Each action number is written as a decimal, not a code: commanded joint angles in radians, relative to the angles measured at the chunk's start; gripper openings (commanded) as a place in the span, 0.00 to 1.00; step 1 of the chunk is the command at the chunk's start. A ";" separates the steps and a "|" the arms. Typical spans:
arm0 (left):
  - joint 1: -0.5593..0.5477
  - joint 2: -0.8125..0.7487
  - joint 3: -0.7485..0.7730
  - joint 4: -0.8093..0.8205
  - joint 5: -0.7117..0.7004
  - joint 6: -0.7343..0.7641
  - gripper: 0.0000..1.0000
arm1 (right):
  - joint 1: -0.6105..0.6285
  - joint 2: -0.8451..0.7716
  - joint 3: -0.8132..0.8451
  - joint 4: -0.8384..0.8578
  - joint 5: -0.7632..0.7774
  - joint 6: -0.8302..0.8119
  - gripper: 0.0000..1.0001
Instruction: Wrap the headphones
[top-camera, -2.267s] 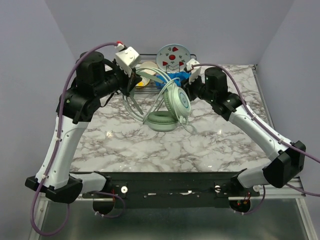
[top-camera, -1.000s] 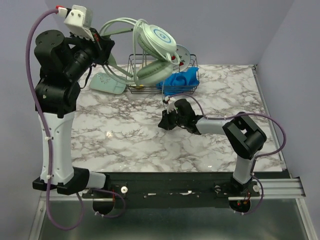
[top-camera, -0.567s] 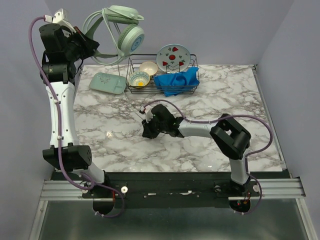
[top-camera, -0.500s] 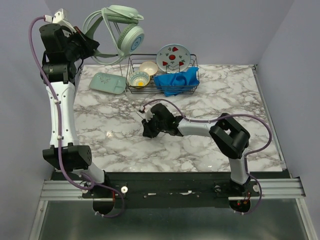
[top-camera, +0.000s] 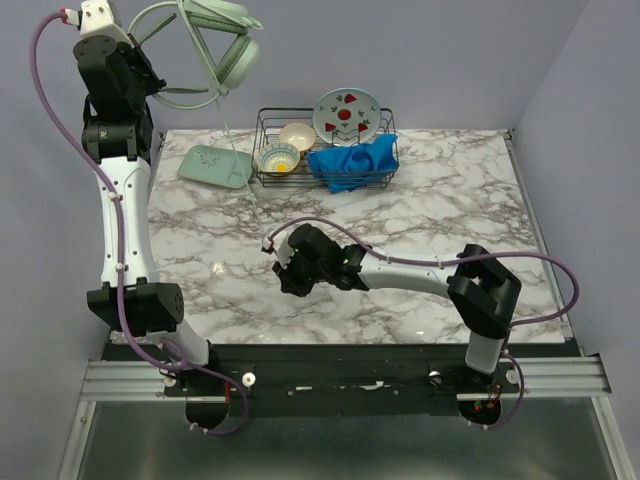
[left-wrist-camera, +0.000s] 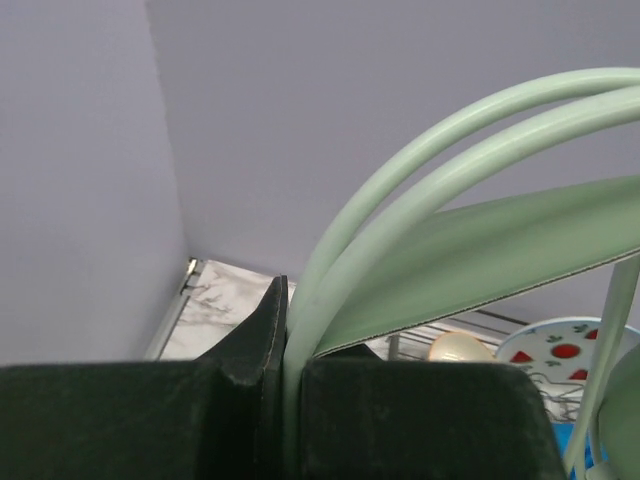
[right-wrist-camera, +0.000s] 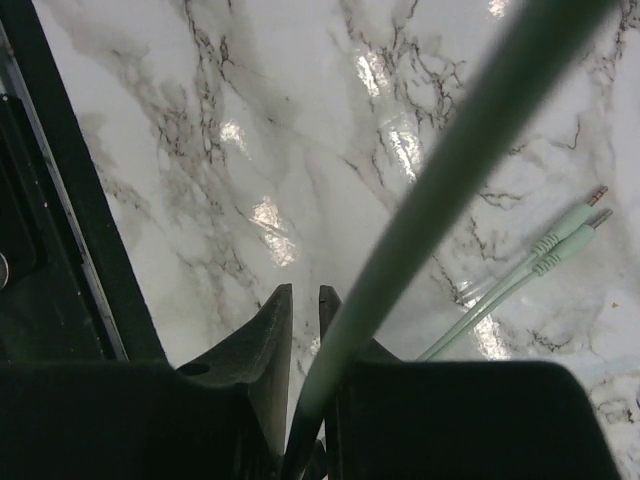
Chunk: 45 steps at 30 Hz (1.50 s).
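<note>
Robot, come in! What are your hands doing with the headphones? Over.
Left gripper shut on headband, headphones held high. Right gripper low, pinching cable, plugs loose on table. Wire rack near cable's path.

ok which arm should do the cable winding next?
Right, probably. Its gripper pinches the cable low over the table; the left gripper is clamped on the headband, holding the headphones up high.
</note>
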 joint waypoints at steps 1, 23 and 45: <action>0.007 0.036 0.045 0.130 -0.172 0.055 0.00 | 0.068 -0.053 0.011 -0.161 0.084 -0.051 0.01; -0.216 -0.113 -0.563 0.502 -0.264 0.885 0.00 | 0.076 -0.382 0.196 -0.533 0.736 -0.185 0.01; -0.251 -0.102 -0.380 0.020 0.216 0.552 0.00 | -0.079 -0.610 0.158 -0.497 0.778 -0.241 0.01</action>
